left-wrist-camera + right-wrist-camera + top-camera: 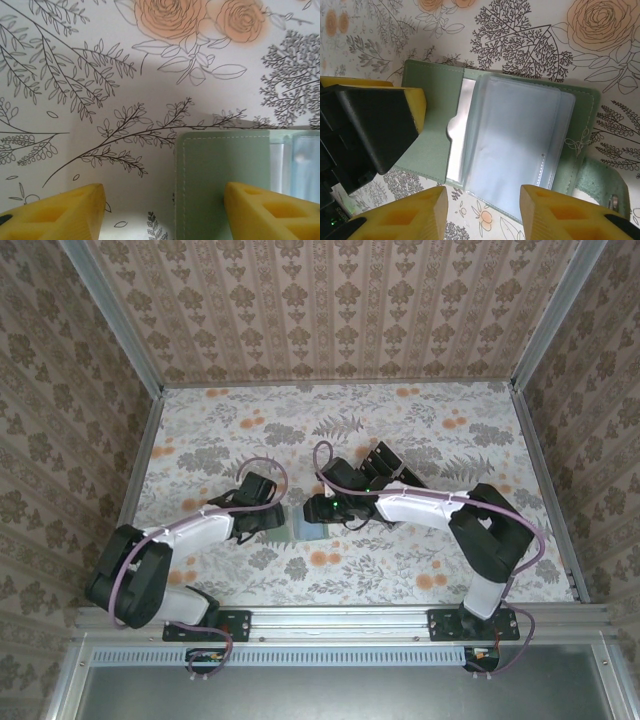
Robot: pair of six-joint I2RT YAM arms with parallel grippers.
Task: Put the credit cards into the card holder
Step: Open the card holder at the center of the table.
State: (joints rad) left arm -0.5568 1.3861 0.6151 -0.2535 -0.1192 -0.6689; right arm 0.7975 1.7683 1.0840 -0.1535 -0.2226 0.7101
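The floral tabletop [220,430] carries everything, and both arms reach in from the near edge to meet around its middle. The card holder [305,532] lies there between them, opened flat, its sage cover down and its clear sleeves [515,135] facing up.

The left end effector [162,210] stands open. One yellow finger is over the holder's cover and the other over bare tabletop, so it straddles the stitched edge and grips nothing. The right end effector [482,210] hovers at the holder's opposite side, its fingers apart and empty.

Farther and to the right, just beyond the right arm, lies a dark cluster that I take for the credit cards [385,462]. It is too small to tell whether they are loose.

The holder looks light and limp, likely to slide or fold shut, so one flap probably needs pinning while the other arm works. The sleeves look thin and slick, with a narrow mouth near the spine. The cards should be stiff, light and flat against the surface; take one across its long edges, near one end.
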